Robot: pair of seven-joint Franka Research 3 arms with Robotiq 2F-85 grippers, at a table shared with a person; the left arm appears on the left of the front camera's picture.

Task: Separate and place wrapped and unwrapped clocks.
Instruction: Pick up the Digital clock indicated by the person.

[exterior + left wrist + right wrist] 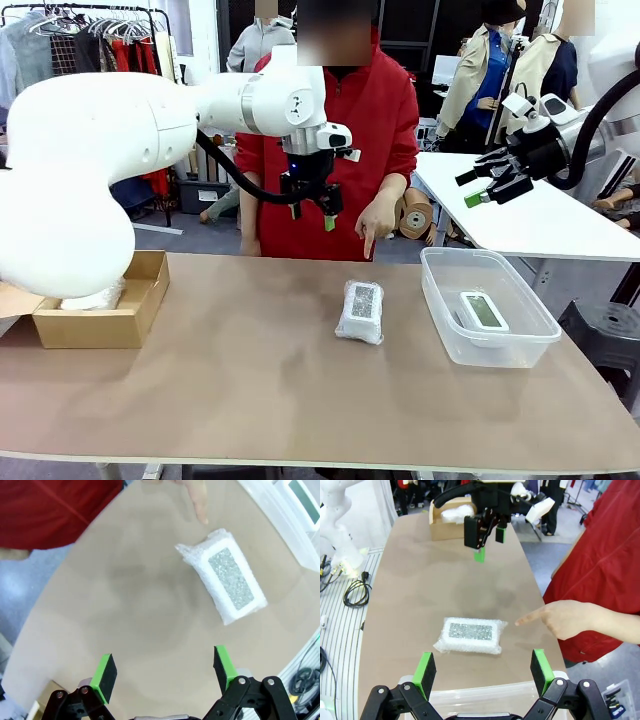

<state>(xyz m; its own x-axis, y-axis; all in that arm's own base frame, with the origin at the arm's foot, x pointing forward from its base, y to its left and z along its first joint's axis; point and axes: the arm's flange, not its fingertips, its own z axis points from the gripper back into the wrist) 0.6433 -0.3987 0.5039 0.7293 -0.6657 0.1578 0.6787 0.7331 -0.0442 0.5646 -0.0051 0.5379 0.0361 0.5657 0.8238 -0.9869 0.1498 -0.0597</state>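
Sorting looks partly done: a bare white rounded-rectangle clock with a grey screen (pixel 483 310) lies inside the clear plastic tub (pixel 490 352) at the right of the brown bench (pixel 250 400). A white crinkly bundle (pixel 95 297), probably a wrapped clock, sits in the open cardboard box (pixel 90 325) at the left. One plastic-wrapped white clock (pixel 360 310) lies flat mid-bench, near the tub, apparently awaiting its container. The person's hand (pixel 378 222) points down at it, likely marking it as next. The left arm's jaws hang wide and empty above the bench to the left of that clock, still needing to move right before descending. The right arm's jaws, equally wide and empty, are held high at the right, out of the way.
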